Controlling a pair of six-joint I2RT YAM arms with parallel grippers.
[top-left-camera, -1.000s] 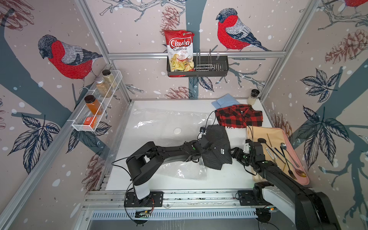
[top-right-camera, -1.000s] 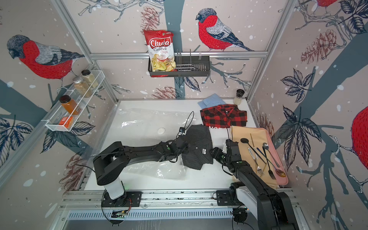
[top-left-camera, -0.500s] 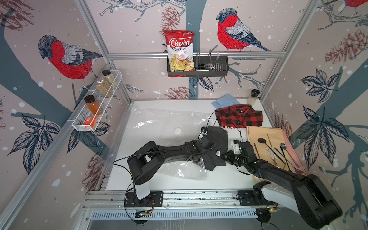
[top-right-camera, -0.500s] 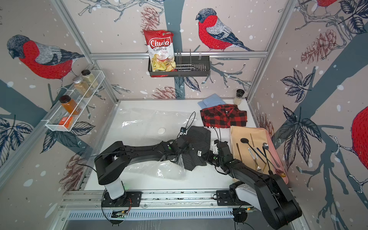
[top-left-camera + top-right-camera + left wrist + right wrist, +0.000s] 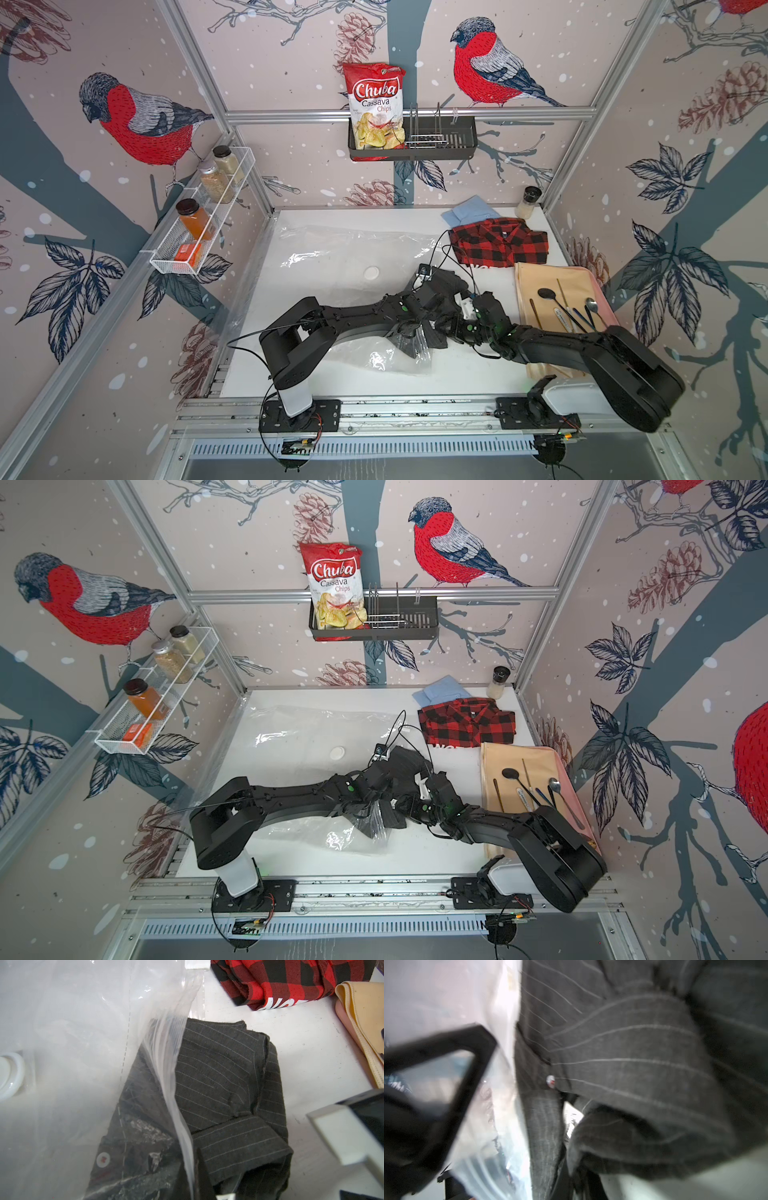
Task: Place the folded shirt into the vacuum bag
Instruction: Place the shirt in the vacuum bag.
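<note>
The vacuum bag is being clamped at its edge by the left fingers; the folded shirt, partly inside the bag, is being pinched by the right fingers.

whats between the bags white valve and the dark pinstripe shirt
Only clear plastic of the vacuum bag lies between the valve and the dark pinstripe shirt; the left wrist view shows it.

Clear crinkly plastic vacuum bag veils part of the dark pinstriped folded shirt; round white valve cropped.
</note>
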